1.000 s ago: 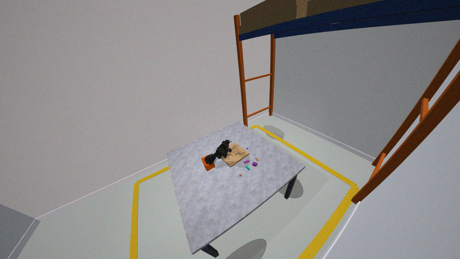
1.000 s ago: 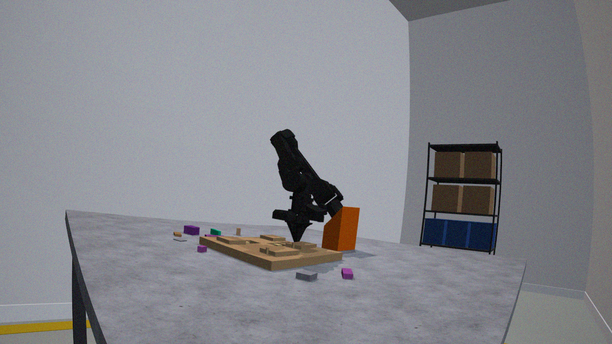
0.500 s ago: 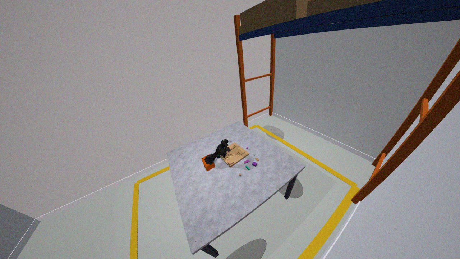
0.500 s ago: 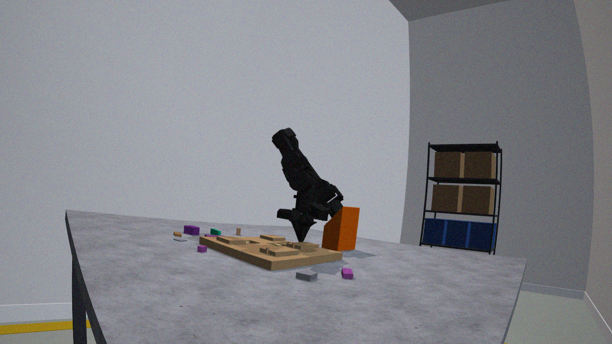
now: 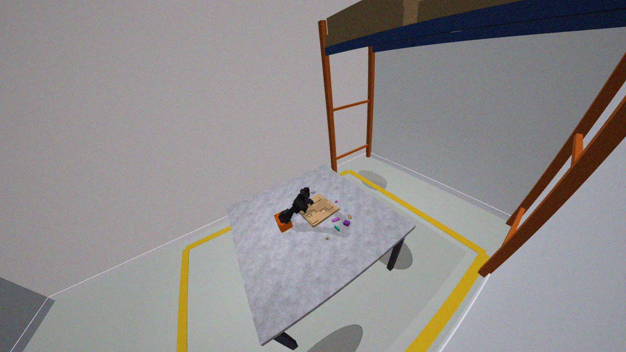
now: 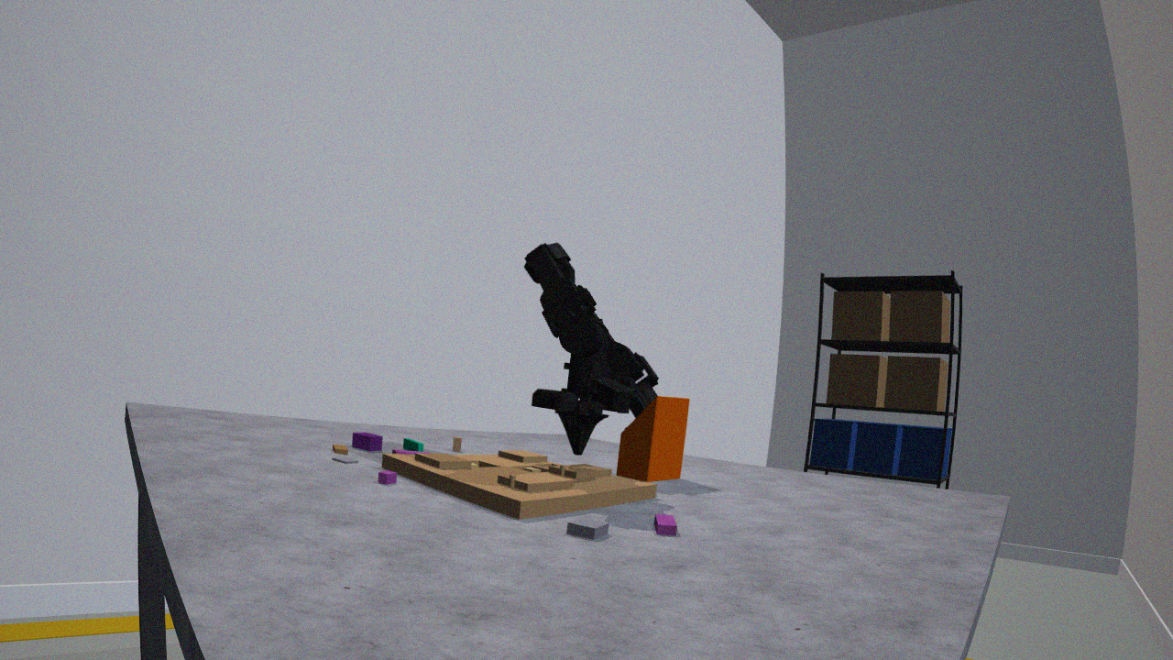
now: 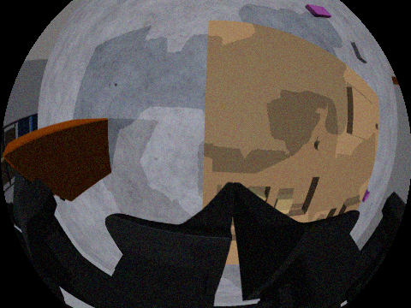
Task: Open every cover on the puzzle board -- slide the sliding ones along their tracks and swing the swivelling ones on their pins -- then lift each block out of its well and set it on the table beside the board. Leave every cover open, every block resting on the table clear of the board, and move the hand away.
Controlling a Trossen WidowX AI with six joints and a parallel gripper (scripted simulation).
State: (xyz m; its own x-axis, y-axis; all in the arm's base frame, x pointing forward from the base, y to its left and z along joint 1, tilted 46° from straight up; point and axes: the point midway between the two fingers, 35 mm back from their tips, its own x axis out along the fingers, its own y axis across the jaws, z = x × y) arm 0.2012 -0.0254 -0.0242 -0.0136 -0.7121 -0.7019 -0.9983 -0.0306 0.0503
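Puzzle board (image 5: 327, 214) (image 6: 586, 500) (image 7: 257, 64) lies flat on the tabletop (image 5: 279, 271) (image 6: 410, 574) (image 7: 171, 141), below the claw (image 5: 311, 202) (image 6: 578, 451) (image 7: 232, 188). I see raised wooden covers (image 6: 443, 461) on it and at least 2 open wells (image 5: 311, 213) (image 7: 283, 204) near the fingertips in the wrist view. Whether every cover is fully open, I cannot tell.

I judge the step in hand to be clearing the claw away after a push on a cover. To do that well, I would lift straight up first, keeping the fingers together, and only then swing back towards the orange stand (image 5: 285, 227) (image 6: 652, 447) (image 7: 64, 158). A low sideways sweep could snag a cover knob and drag that cover shut. Before parking, I would check each well from above; if a cover proves half open, a gentle push along its track or around its pin should do.

My claw is clenched with nothing in it, its 2 fingertips meeting in a point. It points down and touches neither cover nor board, as far as I can see.

Outward from the board, beyond it from the claw, rest a dark purple block (image 5: 346, 222) (image 6: 367, 441), a green block (image 5: 336, 228) (image 6: 412, 445) and a small purple cube (image 5: 336, 201) (image 6: 387, 478). On the exterior camera's side of the claw lie a grey block (image 6: 587, 527) and a magenta block (image 6: 665, 525) (image 7: 318, 11), both off the board.
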